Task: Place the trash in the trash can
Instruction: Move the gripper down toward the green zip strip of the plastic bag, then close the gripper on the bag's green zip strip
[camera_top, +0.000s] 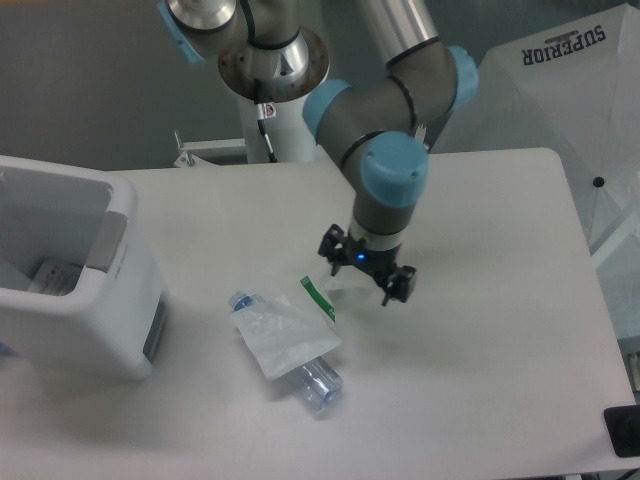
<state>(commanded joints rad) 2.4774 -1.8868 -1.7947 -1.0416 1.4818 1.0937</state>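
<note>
Approach step, nothing picked up. Gripper (366, 273) hung with fingers spread and empty, just above the right corner of the plastic bag (284, 333), near its green edge strip (319, 298). Bag lay flat mid-surface, draped over the clear bottle (313, 380), whose bluish ends showed at either side. Trash can (72, 290) stood well apart at the left edge of the surface (500, 340), some paper visible inside. Judged next: descend onto the bag's edge, pinch it, lift clear, carry left over the can opening.

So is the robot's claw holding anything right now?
Gripper: open, holding nothing, hovering by the plastic bag.
</note>
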